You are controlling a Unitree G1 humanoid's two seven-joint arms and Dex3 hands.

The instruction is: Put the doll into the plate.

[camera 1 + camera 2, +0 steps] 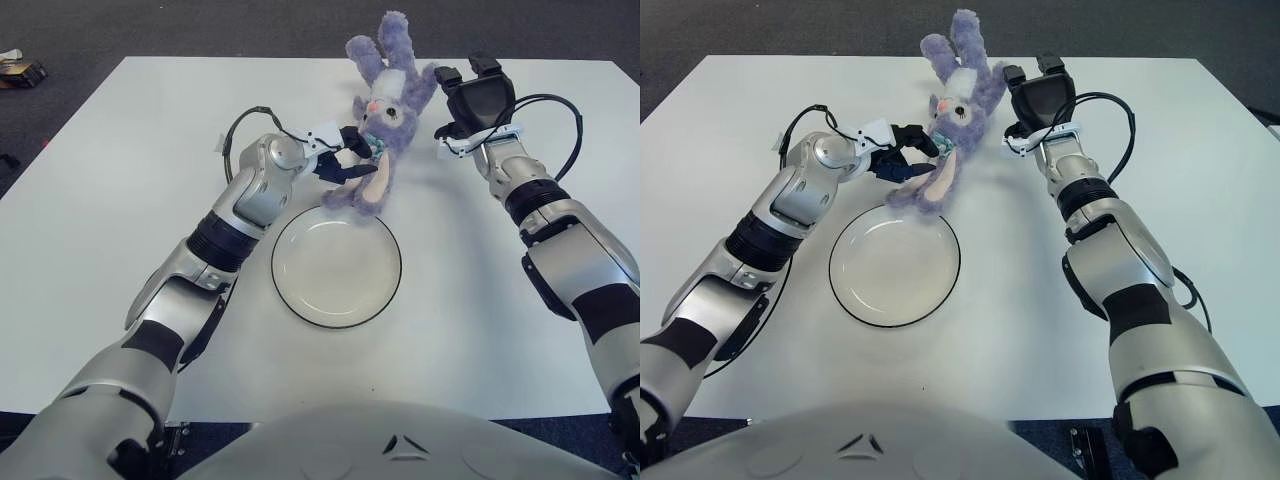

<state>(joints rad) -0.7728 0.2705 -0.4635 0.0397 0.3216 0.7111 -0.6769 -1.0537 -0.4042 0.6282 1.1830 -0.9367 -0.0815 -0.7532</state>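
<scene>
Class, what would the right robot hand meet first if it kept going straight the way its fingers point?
Probably nothing: the right robot hand sits beside the doll, fingers pointing past it to the table's far edge.

No text, label, brand, number or sign can be read anywhere here.

The doll (381, 120) is showing fuzzy purple plush cloth. The plate (336, 266) is looking smooth and glossy. The worktop (120, 200) is appearing matt white.
</scene>
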